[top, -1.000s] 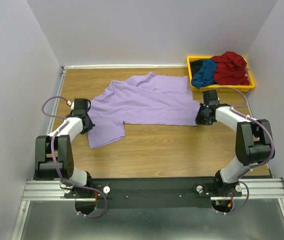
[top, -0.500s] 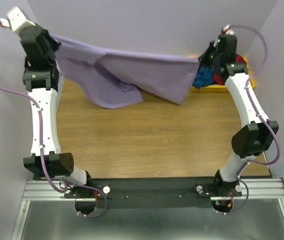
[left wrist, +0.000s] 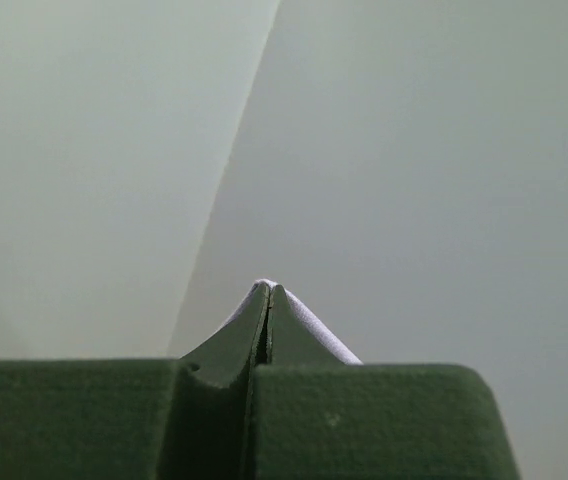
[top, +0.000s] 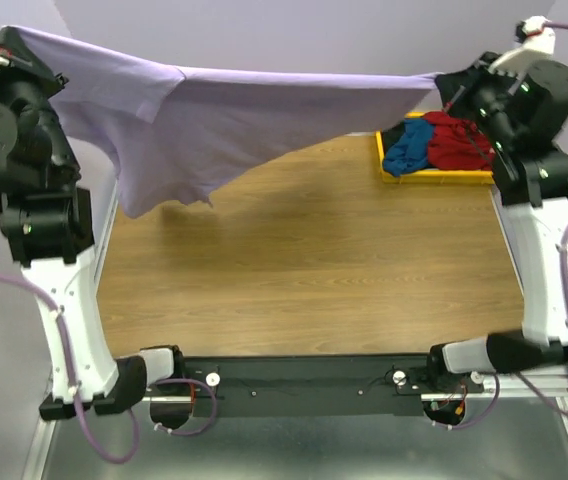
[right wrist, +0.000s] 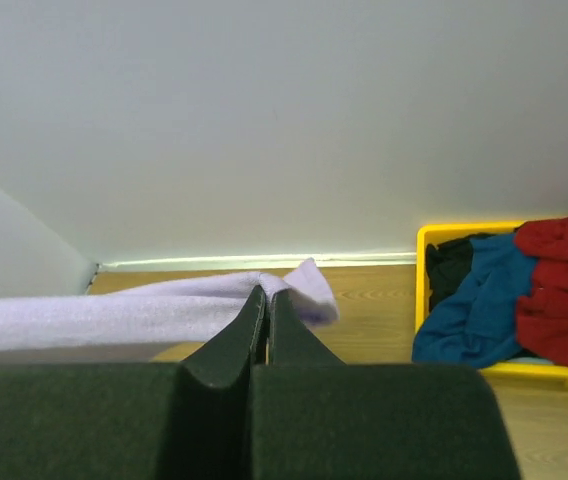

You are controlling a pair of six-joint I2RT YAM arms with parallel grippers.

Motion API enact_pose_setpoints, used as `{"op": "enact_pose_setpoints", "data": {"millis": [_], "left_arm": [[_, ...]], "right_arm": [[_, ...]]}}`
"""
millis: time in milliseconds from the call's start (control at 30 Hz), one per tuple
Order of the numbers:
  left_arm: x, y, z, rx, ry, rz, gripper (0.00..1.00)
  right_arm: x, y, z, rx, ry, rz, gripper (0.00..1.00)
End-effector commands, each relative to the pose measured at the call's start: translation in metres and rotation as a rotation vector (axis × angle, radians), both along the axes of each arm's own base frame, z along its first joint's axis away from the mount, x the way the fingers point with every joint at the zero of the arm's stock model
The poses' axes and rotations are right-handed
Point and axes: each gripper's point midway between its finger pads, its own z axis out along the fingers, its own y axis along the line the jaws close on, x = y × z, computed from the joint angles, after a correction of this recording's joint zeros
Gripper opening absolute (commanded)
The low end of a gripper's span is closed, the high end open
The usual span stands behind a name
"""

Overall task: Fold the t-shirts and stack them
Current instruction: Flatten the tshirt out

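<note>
High above the brown wooden desk (top: 304, 270), a large lavender-purple cloth t-shirt (top: 254, 110) is held stretched out in the air. Its left end is pinched in the left pincer (left wrist: 268, 298), whose jaws are pressed together on a thin fold of the purple cloth; this is seen in the left wrist view against the pale wall (left wrist: 414, 150). Its right end is clamped in the same way by the right pincer (right wrist: 267, 300), and a small corner of cloth is seen poking out just past the fingertips. The top edge of the shirt is drawn nearly taut from left to right. A loose flap is left hanging on the left side, clear of the desk, and a soft shadow is cast on the wood beneath it. At the far right corner of the desk a yellow plastic bin (top: 444, 178) is placed. In it a dark red t-shirt (right wrist: 564, 280), a blue t-shirt (right wrist: 474, 310) and a black t-shirt (right wrist: 449, 265) are heaped, crumpled and touching one another.
</note>
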Motion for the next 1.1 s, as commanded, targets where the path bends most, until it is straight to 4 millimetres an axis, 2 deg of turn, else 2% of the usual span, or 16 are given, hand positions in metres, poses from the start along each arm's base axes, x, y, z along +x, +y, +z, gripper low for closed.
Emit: {"op": "enact_pose_setpoints", "data": {"millis": [0,200,300,400,467,567,600,700,733,767,800,867,900,967,1000,1067], "left_arm": [[-0.094,0.013,0.05,0.069,-0.123,0.208,0.0],[-0.177,0.024,0.062,0.089,-0.171,0.318,0.0],[-0.187,0.03,0.06,0.103,-0.161,0.357,0.0],[-0.17,0.028,0.052,0.131,-0.115,0.373,0.0],[-0.144,0.021,0.041,0.162,-0.072,0.35,0.0],[-0.082,0.005,0.005,0.195,0.036,0.282,0.0],[-0.076,0.003,0.003,0.204,0.043,0.274,0.0],[-0.011,-0.013,-0.05,0.245,0.174,0.215,0.0],[0.027,-0.021,-0.087,0.264,0.263,0.185,0.0],[0.044,-0.025,-0.106,0.272,0.299,0.171,0.0],[0.079,-0.032,-0.151,0.291,0.401,0.147,0.0],[0.113,-0.04,-0.195,0.273,0.465,0.091,0.0],[0.14,-0.045,-0.239,0.27,0.548,0.057,0.0],[0.167,-0.047,-0.282,0.243,0.615,-0.016,0.0],[0.19,-0.055,-0.326,0.216,0.695,-0.083,0.0],[0.208,-0.049,-0.365,0.168,0.788,-0.106,0.0]], "right_arm": [[-0.056,-0.007,0.025,-0.101,-0.101,0.034,0.01],[-0.101,-0.013,0.043,-0.126,-0.181,0.032,0.01],[-0.105,-0.011,0.047,-0.125,-0.195,0.048,0.01],[-0.096,-0.009,0.038,-0.124,-0.165,0.05,0.01],[-0.083,-0.007,0.021,-0.125,-0.12,0.052,0.01],[-0.058,-0.005,-0.014,-0.127,-0.026,0.051,0.01],[-0.049,-0.004,-0.026,-0.129,0.006,0.051,0.01],[-0.018,0.001,-0.079,-0.131,0.135,0.058,0.01],[-0.009,0.0,-0.093,-0.126,0.17,0.047,0.01],[0.001,0.0,-0.118,-0.128,0.226,0.04,0.01],[0.016,0.002,-0.14,-0.128,0.265,0.041,0.01],[0.032,0.003,-0.187,-0.123,0.343,0.029,0.01],[0.05,0.005,-0.21,-0.122,0.364,0.023,0.01],[0.064,0.008,-0.24,-0.114,0.411,0.026,0.01],[0.079,0.012,-0.272,-0.12,0.465,0.037,0.01],[0.092,0.011,-0.302,-0.136,0.515,0.034,0.01]]}}
